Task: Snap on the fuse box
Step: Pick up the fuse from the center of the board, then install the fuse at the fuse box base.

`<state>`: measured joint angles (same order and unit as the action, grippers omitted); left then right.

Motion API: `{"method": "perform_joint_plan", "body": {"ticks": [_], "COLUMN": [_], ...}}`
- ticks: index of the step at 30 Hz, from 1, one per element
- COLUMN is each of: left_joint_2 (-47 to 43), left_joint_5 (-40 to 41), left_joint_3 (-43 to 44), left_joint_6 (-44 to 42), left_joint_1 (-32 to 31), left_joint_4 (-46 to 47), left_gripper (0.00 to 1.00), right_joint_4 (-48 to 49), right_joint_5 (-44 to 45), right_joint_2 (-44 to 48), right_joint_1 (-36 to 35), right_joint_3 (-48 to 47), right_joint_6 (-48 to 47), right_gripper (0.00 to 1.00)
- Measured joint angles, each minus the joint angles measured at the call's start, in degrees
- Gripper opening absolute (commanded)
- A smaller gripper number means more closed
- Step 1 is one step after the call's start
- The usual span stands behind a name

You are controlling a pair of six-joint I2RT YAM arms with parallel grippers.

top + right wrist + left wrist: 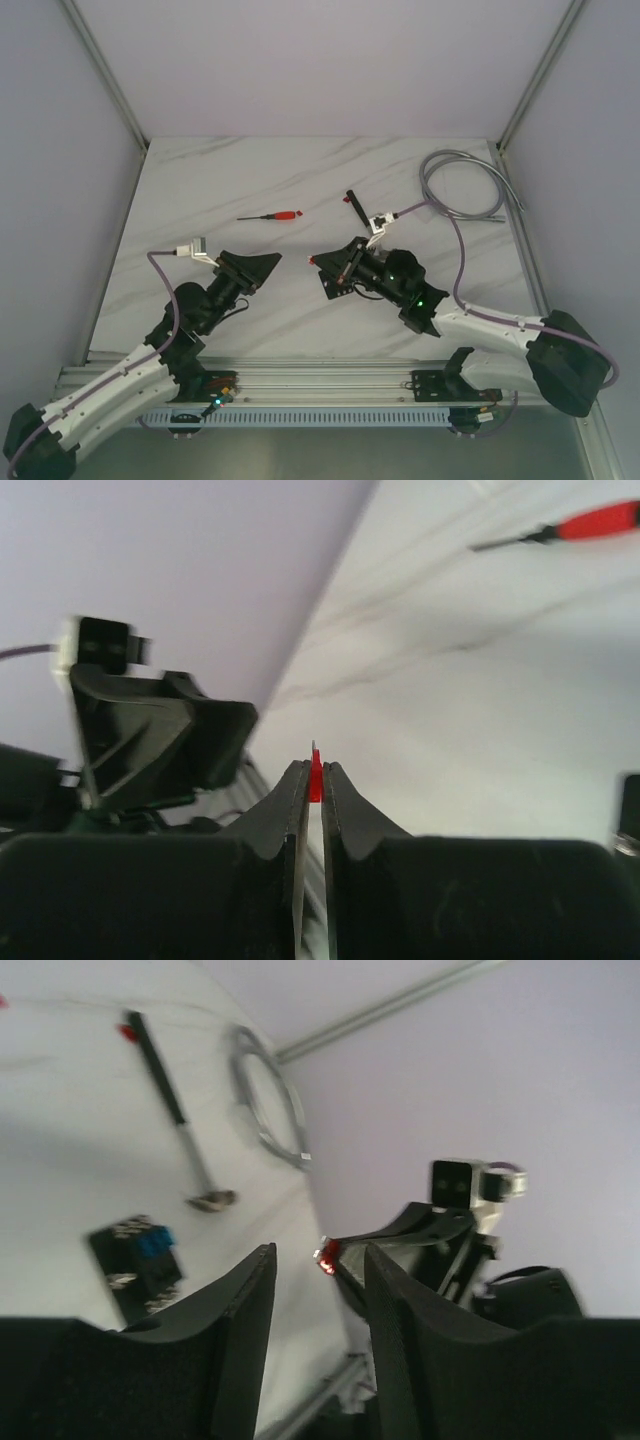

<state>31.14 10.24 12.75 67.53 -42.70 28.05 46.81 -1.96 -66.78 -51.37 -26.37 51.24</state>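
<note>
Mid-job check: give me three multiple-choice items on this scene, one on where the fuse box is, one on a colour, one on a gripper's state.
1. Where is the fuse box? A held in the air; B on the table; C out of view.
2. What colour is the piece in the right gripper? A blue; B green; C red.
3. How does the left gripper stand? A open, empty; B shut on nothing; C shut on the fuse box.

Answers: B, the left wrist view shows it lying on the marble top. C, a small red fuse is pinched between the closed fingers. A, a clear gap shows between its fingers, with nothing in it.
</note>
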Motion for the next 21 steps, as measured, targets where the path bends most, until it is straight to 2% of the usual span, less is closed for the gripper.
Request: {"method": "perform_joint_plan", "body": {"ticks": [10, 13, 19, 21], "left_joint_2": [1.53, 3.23, 7.52, 9.64], "left_joint_5": [4.70, 7.02, 12.83, 14.49], "left_joint_3": [7.56, 10.51, 12.68, 12.68], "left_joint_6": [-16.92, -21.70, -27.39, -28.52], "left_joint_1": [2.97, 2.95, 2.97, 2.99], "left_joint_4": [-19.32, -23.21, -28.76, -29.55], "left_gripper": [0.75, 0.81, 1.00, 1.00], "right_joint_4": [-35.52, -45.27, -61.90, -66.42], "right_joint_5": [-0.31, 0.55, 3.17, 4.02], "right_joint_2": [-0.98, -3.67, -10.67, -13.16], "right_joint_1": [3.85, 4.04, 4.04, 4.02], "right_joint_3": [-14.51, -20.59, -29.22, -31.28], "right_joint_6": [-8.31, -11.26, -16.22, -17.42], "right_gripper": [0.00, 0.00, 0.00, 0.00]}}
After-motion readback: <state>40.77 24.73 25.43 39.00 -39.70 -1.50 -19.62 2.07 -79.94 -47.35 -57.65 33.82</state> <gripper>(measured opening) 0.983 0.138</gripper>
